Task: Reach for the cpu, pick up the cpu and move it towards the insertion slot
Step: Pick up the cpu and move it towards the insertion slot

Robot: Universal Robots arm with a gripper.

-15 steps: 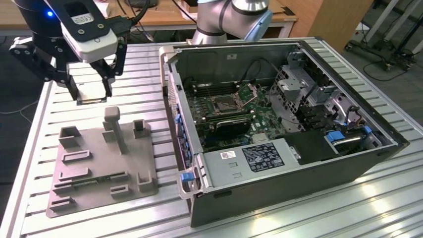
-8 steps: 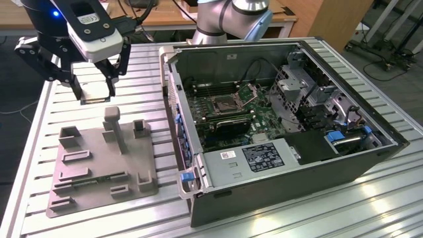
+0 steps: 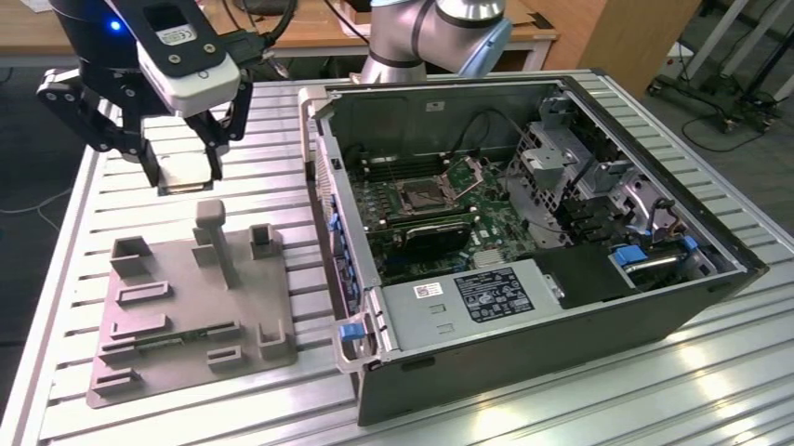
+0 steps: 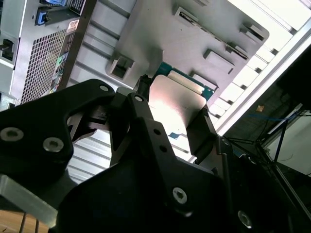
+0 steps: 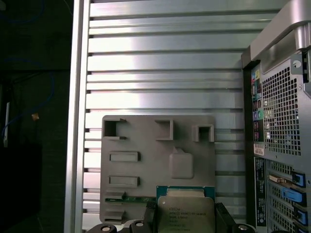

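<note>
One slatted metal table [image 3: 273, 139] bears tray [image 3: 162, 316] and computer case [image 3: 522, 372]; cpu [image 5: 186, 216] held above.

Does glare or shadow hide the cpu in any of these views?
Second wrist view: glare whitens the top of the cpu held in the tool. First wrist view: it is evenly lit, with bright bands on the table. Exterior view: sheen on the table.

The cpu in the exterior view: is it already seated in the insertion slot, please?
No, the gripper holds the cpu over the grey tray, apart from the insertion slot.
</note>
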